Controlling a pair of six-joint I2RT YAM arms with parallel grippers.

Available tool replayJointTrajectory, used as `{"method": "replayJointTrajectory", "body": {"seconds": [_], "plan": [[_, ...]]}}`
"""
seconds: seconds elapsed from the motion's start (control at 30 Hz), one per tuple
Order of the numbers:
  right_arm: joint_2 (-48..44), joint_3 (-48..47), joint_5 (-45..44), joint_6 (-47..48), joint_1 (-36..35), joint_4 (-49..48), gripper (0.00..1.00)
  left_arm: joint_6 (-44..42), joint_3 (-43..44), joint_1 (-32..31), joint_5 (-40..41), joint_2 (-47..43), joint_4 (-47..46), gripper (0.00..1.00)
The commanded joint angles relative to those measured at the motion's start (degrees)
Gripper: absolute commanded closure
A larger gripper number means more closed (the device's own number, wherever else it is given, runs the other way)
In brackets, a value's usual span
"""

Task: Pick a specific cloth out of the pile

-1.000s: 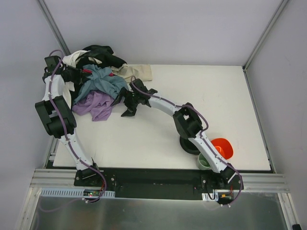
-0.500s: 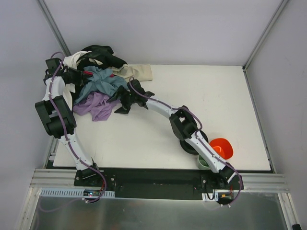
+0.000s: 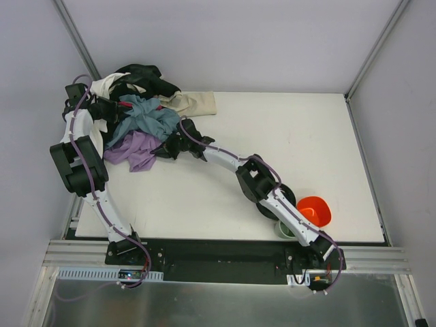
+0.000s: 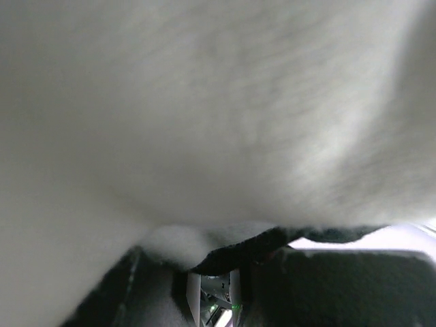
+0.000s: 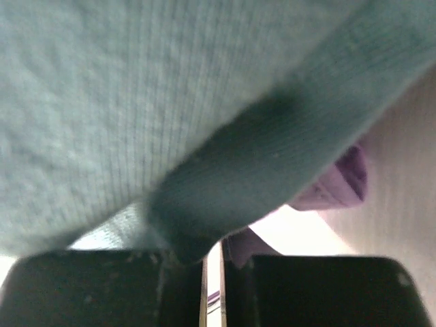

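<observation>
Garments in one pile (image 3: 139,92) are crowding the table's (image 3: 286,129) far-left corner, with one lavender cloth (image 3: 135,151) lying at the pile's near edge. Two grippers, the left gripper (image 3: 107,109) and the right gripper (image 3: 163,148), are touching the heap (fabric is masking both wrist cameras, but the left one is almost closed and the right one closed). One orange bowl (image 3: 315,210) and one green cup (image 3: 287,230) are sitting beside the right arm.

1. The pile (image 3: 139,92) lies at the far left corner of the table (image 3: 293,136).
2. The cloth (image 3: 135,151) lies at the pile's near edge, partly under another garment.
3. The plate (image 3: 287,194), bowl (image 3: 315,210) and cup (image 3: 283,229) sit close together at the near right, well apart from the pile.
</observation>
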State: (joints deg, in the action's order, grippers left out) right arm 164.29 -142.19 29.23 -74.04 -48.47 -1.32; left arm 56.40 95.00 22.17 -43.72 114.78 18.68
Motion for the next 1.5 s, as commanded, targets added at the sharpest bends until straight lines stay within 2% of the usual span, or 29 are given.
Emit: {"method": "replayJointTrajectory", "body": {"seconds": [0.0, 0.23, 0.5, 0.8, 1.03, 1.23, 1.47], "plan": [[-1.06, 0.24, 0.73, -4.63, 0.39, -2.28, 0.99, 0.02, -0.43, -0.99, -3.82, -2.28, -2.94, 0.9], [-9.33, 8.15, 3.11, 1.61, 2.32, -1.49, 0.99, -0.5, -1.22, -0.9, -3.65, -2.99, -2.94, 0.9], [-19.7, 15.0, 4.25, 9.96, 4.69, 4.66, 0.99, -0.68, -1.4, -0.82, -3.82, -3.16, -2.86, 0.91], [-37.18, 27.66, 2.5, 23.31, 8.91, 12.82, 0.99, -1.12, -2.54, -0.03, -3.47, -3.6, -2.94, 0.91], [-48.78, 31.27, 0.21, 33.51, 13.48, 21.18, 0.99, -1.82, -3.68, 1.38, -3.74, -4.3, -2.86, 0.91], [-58.36, 35.22, -1.99, 37.3, 19.28, 22.85, 0.99, -1.82, -3.77, 2.35, -3.74, -4.65, -2.86, 0.9], [-63.56, 31.81, -2.51, 40.63, 24.82, 25.05, 0.99, -1.82, -3.95, 2.52, -3.65, -4.74, -2.86, 0.9]]}}
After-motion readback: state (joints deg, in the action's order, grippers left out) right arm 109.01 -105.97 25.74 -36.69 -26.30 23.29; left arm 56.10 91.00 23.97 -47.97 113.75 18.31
